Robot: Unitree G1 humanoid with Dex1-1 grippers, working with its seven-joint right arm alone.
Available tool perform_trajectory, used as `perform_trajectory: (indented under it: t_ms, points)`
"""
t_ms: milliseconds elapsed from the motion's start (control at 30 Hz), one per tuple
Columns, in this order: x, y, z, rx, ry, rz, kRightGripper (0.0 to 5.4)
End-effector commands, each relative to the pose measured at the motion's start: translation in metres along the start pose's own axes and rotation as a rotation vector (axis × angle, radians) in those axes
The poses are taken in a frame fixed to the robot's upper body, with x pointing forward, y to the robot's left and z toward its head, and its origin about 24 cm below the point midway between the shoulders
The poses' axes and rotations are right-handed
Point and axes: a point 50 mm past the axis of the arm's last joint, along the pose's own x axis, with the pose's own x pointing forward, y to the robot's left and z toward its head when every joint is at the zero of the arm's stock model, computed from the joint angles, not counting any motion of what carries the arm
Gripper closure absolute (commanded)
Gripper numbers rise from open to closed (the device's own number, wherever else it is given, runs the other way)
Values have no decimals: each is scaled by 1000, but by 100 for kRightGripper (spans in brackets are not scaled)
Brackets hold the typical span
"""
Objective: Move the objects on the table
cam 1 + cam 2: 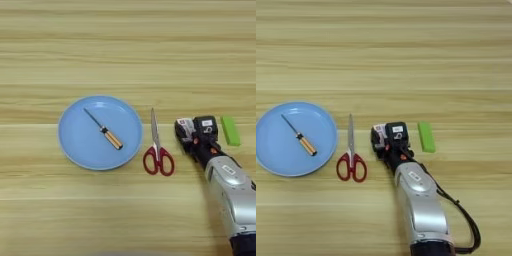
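- 5 objects show on the broad light wooden bench (pixel 125 45); only 1 looks placed: the small yellow-handled screwdriver (pixel 105 131) lies inside the round light-blue plate (pixel 70 145).
- The red-handled scissors (pixel 157 150) lie just right of the plate, blades pointing away from the robot, untouched.
- The black 2-fingered gripper (pixel 381 137) sits on the small red-and-white flat box (pixel 184 125); whether its fingers clamp it I cannot tell.
- The small bright-green rectangular block (pixel 426 136) lies just right of the gripper, apparently still to be moved.
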Motion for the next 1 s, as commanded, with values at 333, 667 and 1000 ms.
perform_trajectory:
  t_ms: [333, 667, 1000]
  points:
    - [1, -5, 17, -10, -65, -15, 331]
    - [2, 8, 40, -47, -142, 28, 331]
    - [-1, 32, 67, -58, -227, 110, 331]
